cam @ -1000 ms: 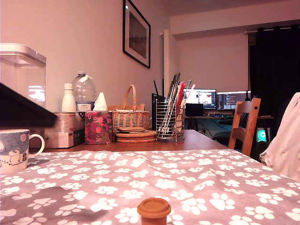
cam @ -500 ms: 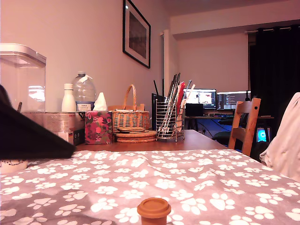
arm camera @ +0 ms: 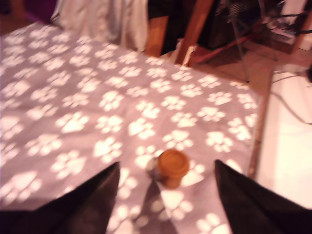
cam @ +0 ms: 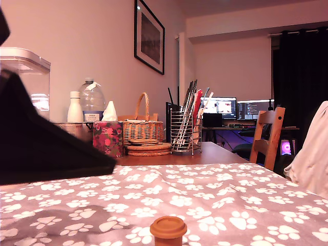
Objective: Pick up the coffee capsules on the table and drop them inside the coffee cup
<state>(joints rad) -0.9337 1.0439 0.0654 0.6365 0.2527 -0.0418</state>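
In the exterior view, your orange capsule (cam: 168,228) stands upright on the paw-print cloth (cam: 205,200) of the bench, near the front edge; a dark shape fills that view's left (the cup is hidden).

In the wrist view, your end effector (arm camera: 165,195) hangs wide open and empty, the capsule (arm camera: 171,167) between and just beyond its fingers (arm camera: 92,200), wide end up.

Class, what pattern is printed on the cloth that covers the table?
White paw prints on a grey tablecloth; the exterior view shows it most sharply.
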